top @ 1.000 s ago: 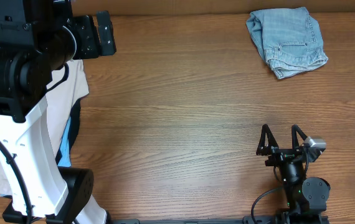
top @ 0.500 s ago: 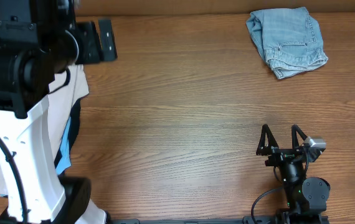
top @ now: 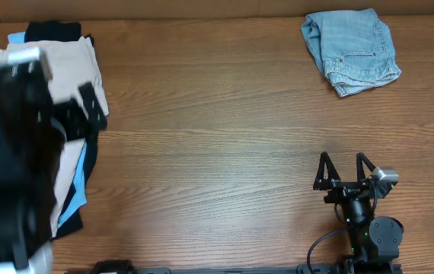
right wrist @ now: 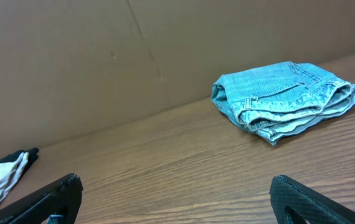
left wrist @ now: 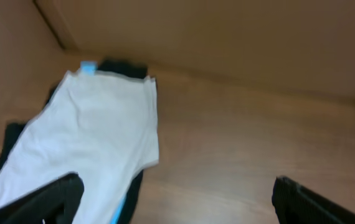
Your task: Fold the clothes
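Overhead view puts the pair of faded light-blue denim shorts [top: 352,49] at the far right corner of the brown wood-grain table [top: 217,152], lying in a compact bundle with a stitched pocket on top, and neither arm touches it. That bundle looks already folded and set aside, so the step in hand is probably fetching another garment. The left arm, blurred, hangs over a heap at the table's left end, where a pale beige cloth garment [top: 65,68] lies on top of black and light-blue pieces. The left gripper [left wrist: 174,186] has its fingers spread wide and nothing between them; in its wrist view the beige piece lies ahead and to the left. The right gripper [top: 343,160] rests near the front edge, jaws also apart and empty, well apart from the shorts. The next move calls for drawing the left arm back toward the front edge, still open and empty. The plain brown back wall [right wrist: 71,62] stands just beside the heap.
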Motion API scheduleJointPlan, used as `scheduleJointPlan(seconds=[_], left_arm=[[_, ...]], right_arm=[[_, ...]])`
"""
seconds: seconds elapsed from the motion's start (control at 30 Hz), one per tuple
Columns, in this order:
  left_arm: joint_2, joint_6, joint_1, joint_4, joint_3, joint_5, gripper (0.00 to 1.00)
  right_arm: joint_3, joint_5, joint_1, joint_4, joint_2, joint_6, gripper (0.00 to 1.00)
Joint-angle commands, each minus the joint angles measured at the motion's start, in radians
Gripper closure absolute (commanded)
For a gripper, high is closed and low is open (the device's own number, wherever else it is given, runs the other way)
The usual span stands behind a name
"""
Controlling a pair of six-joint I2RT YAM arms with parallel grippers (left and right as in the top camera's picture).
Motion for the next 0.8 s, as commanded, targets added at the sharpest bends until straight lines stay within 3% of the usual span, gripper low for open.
scheduleJointPlan(seconds=[0.0,0.3,0.47,0.77], left_arm=[[-0.168,0.022,0.004,0.120,-0.249,0.021,0.00],[-0.687,-0.037,0.006,0.636,-0.974,0.051,0.00],[-0.853,-0.111,0.006,0.870,-1.240,0.051,0.00],[-1.019,-0.116,0.006,0.988,-1.481,0.030,0.00]], right_arm=[[-0.010,0.010,0.005,0.005,-0.011,-0.001,0.00],[-0.010,0.010,0.005,0.005,-0.011,-0.001,0.00],[-0.010,0.010,0.005,0.005,-0.011,-0.001,0.00],[-0.010,0.010,0.005,0.005,-0.011,-0.001,0.00]])
